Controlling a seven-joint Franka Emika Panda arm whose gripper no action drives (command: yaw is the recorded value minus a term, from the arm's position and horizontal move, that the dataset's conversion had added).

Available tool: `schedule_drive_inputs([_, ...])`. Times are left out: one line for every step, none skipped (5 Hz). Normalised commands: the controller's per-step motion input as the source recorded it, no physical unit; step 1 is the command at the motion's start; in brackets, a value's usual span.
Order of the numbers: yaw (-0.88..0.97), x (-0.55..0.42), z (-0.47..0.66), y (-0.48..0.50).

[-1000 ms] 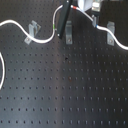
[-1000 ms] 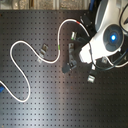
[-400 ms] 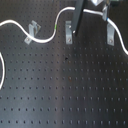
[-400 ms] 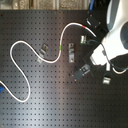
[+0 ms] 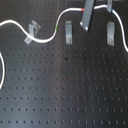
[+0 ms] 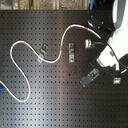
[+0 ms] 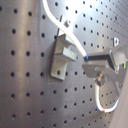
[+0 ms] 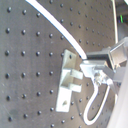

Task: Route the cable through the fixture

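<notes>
The white cable (image 6: 60, 49) is pinched near its blue band (image 6: 88, 29) by the gripper (image 6: 96, 30), seemingly above the metal clips (image 6: 72, 52).

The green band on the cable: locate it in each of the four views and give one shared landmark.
First exterior view: green band on the cable, just left of the middle clip.
Second exterior view: green band, left of the middle clip.
First wrist view: not visible.
Second wrist view: not visible.
Shared landmark: the middle clip, beside the band in both exterior views.
</notes>
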Motion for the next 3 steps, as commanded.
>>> schedule_drive_inputs([-0.50,-0.118,0.08,0.029])
schedule_drive_inputs([-0.37,-0.185,0.15,0.139])
schedule_drive_inputs([-0.35,-0.237,0.25,0.152])
